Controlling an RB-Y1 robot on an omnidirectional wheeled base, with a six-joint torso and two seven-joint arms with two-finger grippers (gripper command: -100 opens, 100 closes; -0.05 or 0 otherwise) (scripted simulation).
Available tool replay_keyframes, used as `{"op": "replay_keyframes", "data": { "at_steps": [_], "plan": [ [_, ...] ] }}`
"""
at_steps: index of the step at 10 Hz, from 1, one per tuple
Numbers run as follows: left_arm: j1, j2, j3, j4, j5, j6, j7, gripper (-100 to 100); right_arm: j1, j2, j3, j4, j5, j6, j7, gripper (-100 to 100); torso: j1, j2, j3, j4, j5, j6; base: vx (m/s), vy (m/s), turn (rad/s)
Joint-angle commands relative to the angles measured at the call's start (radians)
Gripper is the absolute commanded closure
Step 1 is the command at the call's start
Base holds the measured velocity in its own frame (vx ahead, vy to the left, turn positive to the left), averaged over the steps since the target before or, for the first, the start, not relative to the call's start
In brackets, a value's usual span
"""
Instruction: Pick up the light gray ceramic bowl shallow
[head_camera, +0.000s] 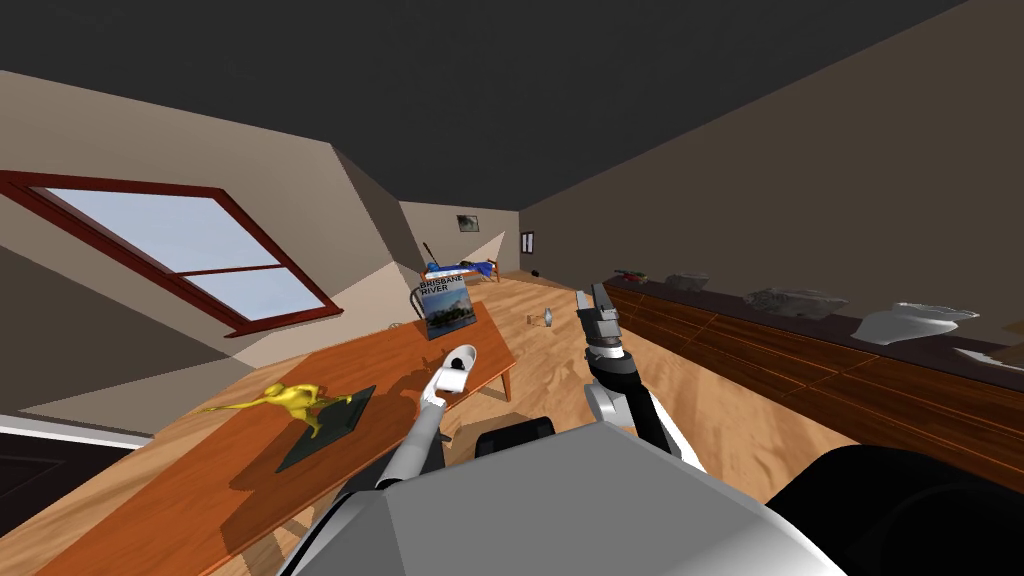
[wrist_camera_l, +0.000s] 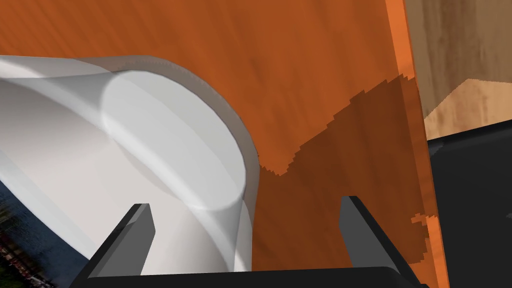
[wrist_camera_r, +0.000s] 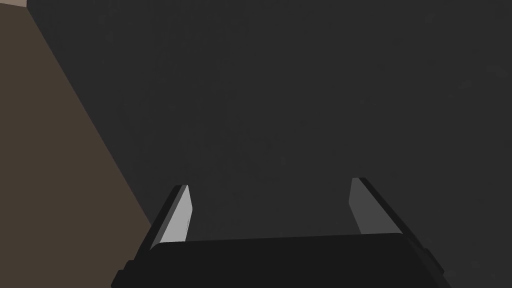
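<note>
The bowl (wrist_camera_l: 150, 150) lies on the table (wrist_camera_l: 310, 75) near the book (head_camera: 445, 310), its rim between the spread fingers of the left hand (wrist_camera_l: 246, 201), so reaching is judged done, closing and lifting left; the right hand (wrist_camera_r: 270, 182) is raised, released.

Definitely a home, attic-style living room by the looks. Slanted wall with a red-framed window (head_camera: 190, 250) at left, plank wood floor (head_camera: 700, 390) through the middle. Orange wooden table (head_camera: 180, 480) lower left with a yellow animal figurine (head_camera: 292, 400) and a Brisbane River book (head_camera: 446, 308). Long dark sideboard (head_camera: 820, 368) with pale ornaments (head_camera: 915, 322) along the right, framed picture (head_camera: 467, 223) on the far wall.
</note>
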Motion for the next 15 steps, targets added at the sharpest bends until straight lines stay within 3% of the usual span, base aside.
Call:
{"op": "replay_keyframes", "data": {
  "at_steps": [1,3,4,5,9,10,11,13,14,15],
  "plan": [
    [0.003,0.002,0.005,0.019,0.001,-0.028,-0.004,-100,0.000,0.000,0.000,0.000,0.000,0.000,0.000,0,0.000,0.000,0.000,0.000,0.000,0.000,0.046,-0.012,0.001],
    [0.007,0.004,0.010,0.048,0.000,-0.064,-0.007,-100,0.000,0.000,0.000,0.000,0.000,0.000,0.000,0,0.000,-0.001,-0.001,0.000,0.000,0.000,0.040,-0.011,0.010],
    [0.006,0.004,0.008,0.041,0.000,-0.052,-0.005,-100,0.000,0.000,0.000,0.000,0.000,0.000,0.000,0,0.000,-0.001,-0.001,0.000,0.000,0.000,0.016,-0.004,0.004],
    [0.006,0.004,0.009,0.044,0.000,-0.058,-0.005,100,0.000,0.000,0.000,0.000,0.000,0.000,0.000,0,0.000,0.000,0.000,0.000,0.000,0.000,0.000,0.000,0.000],
    [0.005,0.003,0.010,0.042,0.001,-0.057,-0.003,100,0.000,0.000,0.000,0.000,0.000,0.000,0.000,0,0.001,0.002,0.000,-0.001,0.000,0.001,0.001,0.000,0.000],
    [0.005,0.003,0.010,0.042,0.001,-0.056,-0.003,0,0.000,0.000,0.000,0.000,0.000,0.000,0.000,0,0.001,0.002,0.000,-0.001,0.000,0.001,0.000,0.000,0.000],
    [0.003,0.002,0.005,0.019,0.001,-0.028,-0.004,100,0.000,0.000,0.000,0.000,0.000,0.000,0.000,0,0.001,0.002,0.000,-0.001,0.000,0.001,-0.031,0.006,-0.020],
    [-0.001,0.000,-0.001,-0.011,0.001,0.009,0.000,100,0.000,0.000,0.000,0.000,0.000,0.000,0.000,0,0.001,0.005,0.002,0.000,0.000,0.001,-0.052,0.014,-0.017],
    [-0.002,0.001,0.001,0.004,0.001,-0.008,-0.001,100,0.000,0.000,0.000,0.000,0.000,0.000,0.000,0,0.000,0.006,0.003,0.001,-0.001,0.001,-0.026,0.004,-0.007],
    [-0.002,0.000,0.000,0.002,0.001,-0.004,0.000,0,0.000,0.000,0.000,0.000,0.000,0.000,0.000,0,0.000,0.005,0.003,0.001,-0.001,0.001,0.000,0.000,0.000]
  ]
}}
